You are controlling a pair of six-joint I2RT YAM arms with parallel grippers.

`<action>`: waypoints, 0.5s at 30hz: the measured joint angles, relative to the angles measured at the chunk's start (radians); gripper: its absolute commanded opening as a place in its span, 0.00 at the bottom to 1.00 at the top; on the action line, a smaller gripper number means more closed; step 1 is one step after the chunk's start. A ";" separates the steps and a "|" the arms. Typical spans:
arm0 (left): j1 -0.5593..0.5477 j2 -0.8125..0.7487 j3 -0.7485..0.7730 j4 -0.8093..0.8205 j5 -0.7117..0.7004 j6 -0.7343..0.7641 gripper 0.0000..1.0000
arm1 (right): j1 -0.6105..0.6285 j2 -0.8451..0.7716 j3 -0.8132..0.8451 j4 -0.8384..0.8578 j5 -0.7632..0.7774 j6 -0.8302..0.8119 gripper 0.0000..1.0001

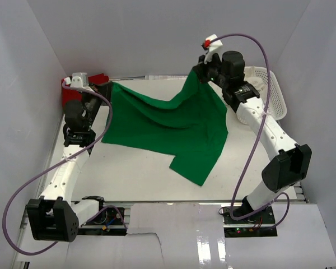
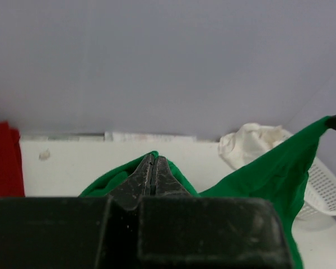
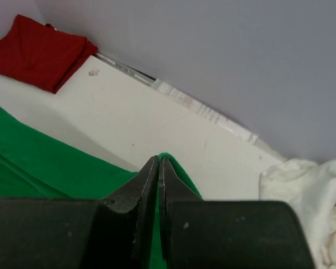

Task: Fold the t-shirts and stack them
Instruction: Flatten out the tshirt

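Bright green soft cloth t-shirt (image 1: 173,126): lifted by two far corners and spread across the middle of the white tabletop (image 1: 134,174), sagging between the holds, lower part trailing on the surface toward the near side.

Left gripper (image 2: 153,162): clenched on the far-left corner, a nub of green showing at the tips. Right gripper (image 3: 158,162): clenched on the far-right corner, raised about as high.

Handling, as judged: light, limp, not fragile; drapes and creases freely and keeps no shape unless laid flat. Best taken by pinching at corners, hems or shoulder seams, both edges kept taut.

Folded red cloth t-shirt (image 3: 42,50): at the far-left corner of the tabletop. Crumpled cream-white cloth shirts (image 3: 308,202): in the white plastic mesh basket (image 1: 271,92), far right.
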 measured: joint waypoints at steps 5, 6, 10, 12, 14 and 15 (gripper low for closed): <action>0.000 -0.158 0.071 0.004 0.089 -0.014 0.00 | 0.253 -0.053 0.198 -0.092 0.187 -0.143 0.08; 0.000 -0.199 0.083 0.004 0.108 -0.014 0.00 | 0.311 -0.085 0.209 -0.096 0.227 -0.178 0.08; 0.000 -0.339 0.126 0.022 0.157 -0.015 0.00 | 0.531 -0.253 0.195 -0.077 0.412 -0.309 0.08; 0.000 -0.437 0.143 0.034 0.182 -0.019 0.00 | 0.663 -0.351 0.164 -0.017 0.514 -0.392 0.08; -0.001 -0.507 0.147 0.046 0.193 -0.021 0.00 | 0.793 -0.434 0.133 0.042 0.599 -0.470 0.08; -0.001 -0.539 0.147 0.049 0.197 -0.021 0.00 | 0.861 -0.472 0.119 0.074 0.651 -0.518 0.08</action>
